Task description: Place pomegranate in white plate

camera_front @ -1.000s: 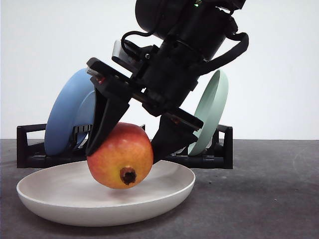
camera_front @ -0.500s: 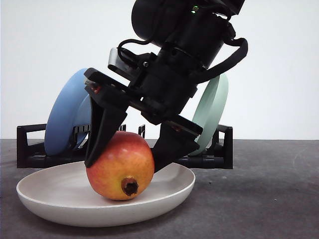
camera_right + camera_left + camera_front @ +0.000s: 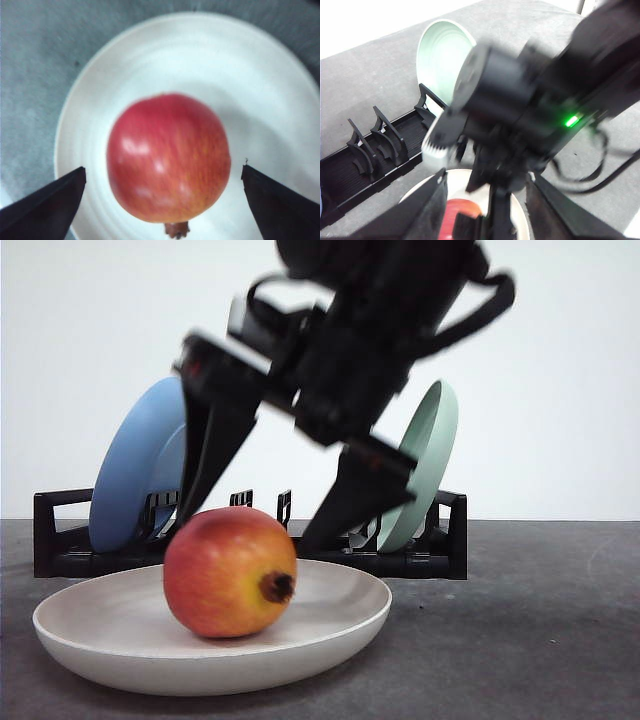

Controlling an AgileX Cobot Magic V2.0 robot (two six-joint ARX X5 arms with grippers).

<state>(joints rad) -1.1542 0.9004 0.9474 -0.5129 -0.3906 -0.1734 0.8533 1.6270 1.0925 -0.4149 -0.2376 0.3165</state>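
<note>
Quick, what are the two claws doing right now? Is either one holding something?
Right tool: open, holding nothing; the round red-orange pomegranate sits free in the cream-white round plate.
Left tool: open, empty.

A black robot arm reaches down from above, tilted, its outline blurred. Its right gripper has its jaws spread wide, two dark fingers pointing downward and apart, gripping nothing. In the left wrist view, the left gripper shows two dark fingers parted, with the other arm's wrist beyond them.
</note>
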